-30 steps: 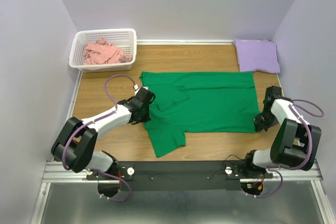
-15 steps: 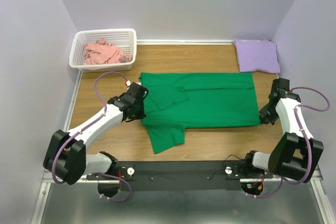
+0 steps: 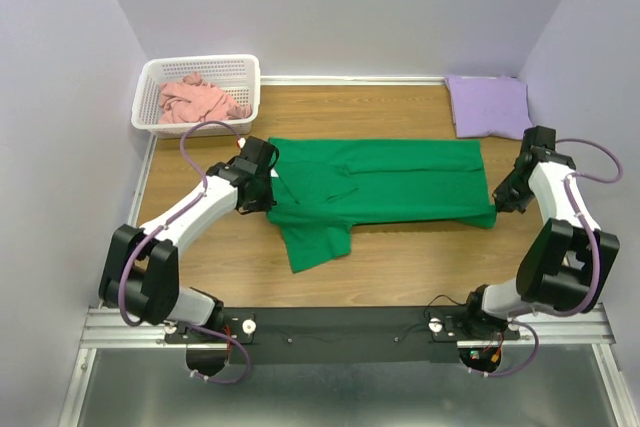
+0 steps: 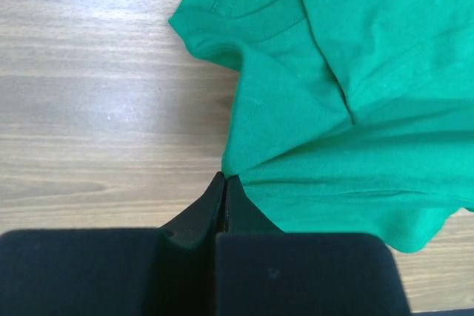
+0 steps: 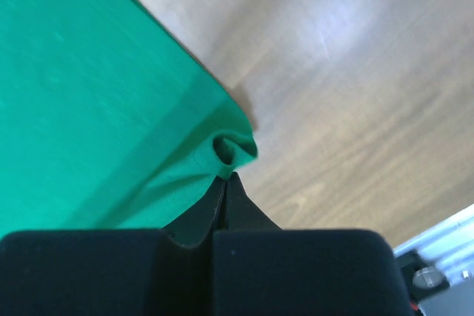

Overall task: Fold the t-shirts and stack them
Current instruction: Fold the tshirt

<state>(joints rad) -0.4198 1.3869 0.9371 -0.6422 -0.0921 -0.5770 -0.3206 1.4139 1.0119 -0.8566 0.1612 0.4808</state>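
Observation:
A bright green t-shirt (image 3: 385, 182) lies spread across the middle of the wooden table, its near half lifted and drawn toward the far half. My left gripper (image 3: 268, 205) is shut on its left edge (image 4: 244, 160) near a sleeve. My right gripper (image 3: 497, 209) is shut on the shirt's near right corner (image 5: 233, 149), which bunches into a small curl at the fingertips. One sleeve (image 3: 315, 242) hangs out toward the near side. A folded lavender t-shirt (image 3: 489, 105) rests at the far right corner. A crumpled salmon pink t-shirt (image 3: 200, 99) sits in the basket.
A white plastic lattice basket (image 3: 245, 72) stands at the far left corner. Lavender walls close in the table on three sides. The black rail (image 3: 340, 332) with both arm bases runs along the near edge.
Both grippers have carried the green shirt's near edge away from the arm bases toward the far side, so the shirt now looks narrower. The right arm has stretched out further.

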